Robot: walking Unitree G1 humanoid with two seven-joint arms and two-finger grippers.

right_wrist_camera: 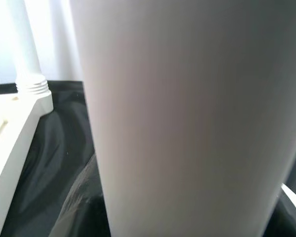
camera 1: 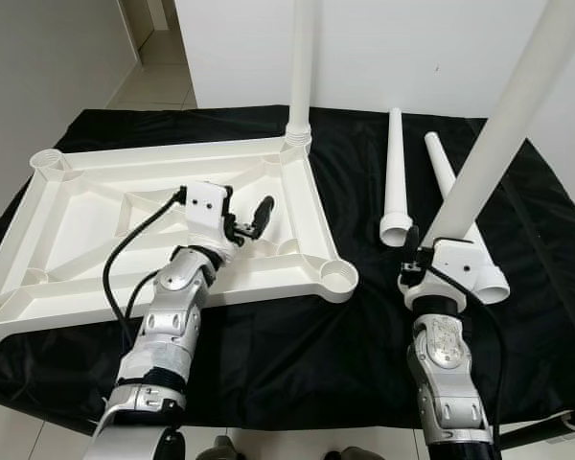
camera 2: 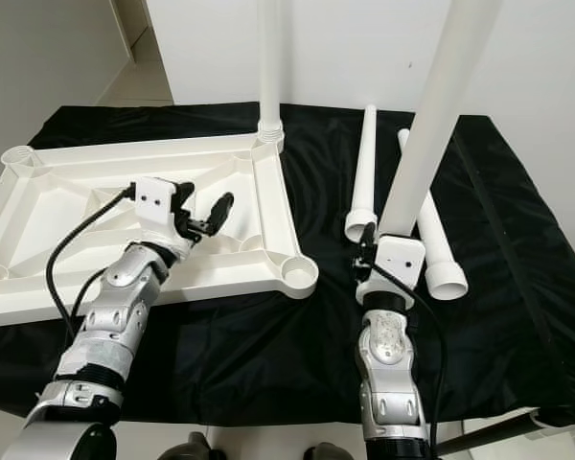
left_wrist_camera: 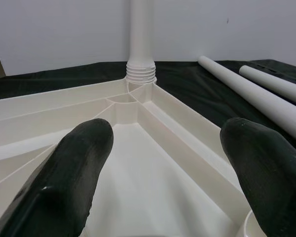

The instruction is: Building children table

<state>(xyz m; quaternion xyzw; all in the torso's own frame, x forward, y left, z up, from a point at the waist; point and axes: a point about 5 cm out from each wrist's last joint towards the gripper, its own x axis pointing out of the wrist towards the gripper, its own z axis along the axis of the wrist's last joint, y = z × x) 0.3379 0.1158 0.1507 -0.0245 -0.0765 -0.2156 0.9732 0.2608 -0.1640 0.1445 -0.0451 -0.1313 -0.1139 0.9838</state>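
Right gripper [camera 1: 417,257] clamps a tilted white leg [camera 1: 503,134]; left gripper [camera 1: 259,216] hovers spread wide over the tabletop frame [camera 1: 307,206].

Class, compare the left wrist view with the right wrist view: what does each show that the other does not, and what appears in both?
Left wrist view alone: the left gripper with its two black fingers spread apart over the ribbed underside of the white tabletop, and two loose legs lying on the black cloth.

Right wrist view alone: the held leg close up, upright in the right gripper.

Both: the screwed-in leg at the tabletop's corner, the cloth and the white wall.
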